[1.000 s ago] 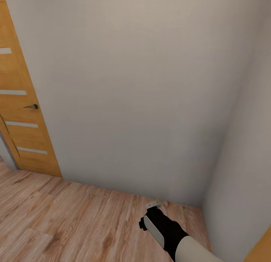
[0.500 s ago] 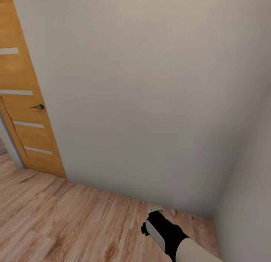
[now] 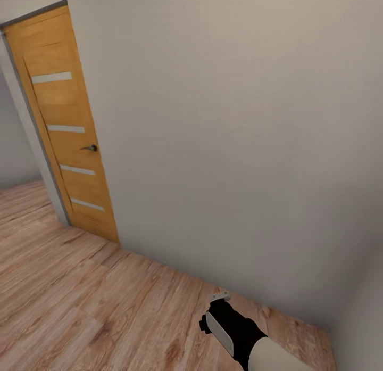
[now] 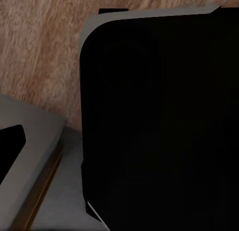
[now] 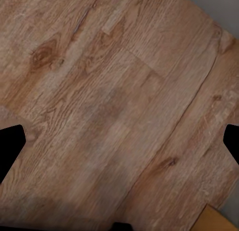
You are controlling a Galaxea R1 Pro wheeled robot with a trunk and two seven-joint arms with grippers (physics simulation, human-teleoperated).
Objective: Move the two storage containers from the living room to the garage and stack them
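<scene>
Fingers (image 5: pixel 11 144) of the right arm stand wide apart, two black tips with bare planks between them; the left fingers' spread cannot be told, a black body blocking that wrist camera. Plain white wall (image 3: pixel 229 126) fills twelve to three o'clock, light wood-plank floor (image 3: pixel 90 307) below it. An orange wooden door (image 3: pixel 66 126) with pale slats stands at ten o'clock. The right arm's black-and-white forearm (image 3: pixel 234 334) sits at five o'clock. Neither storage container is visible.

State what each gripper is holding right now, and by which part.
Right gripper: nothing held; its jaws stand wide apart over bare wood-plank floor. Left gripper: cannot be told, since the left wrist view shows mostly a dark housing.
</scene>
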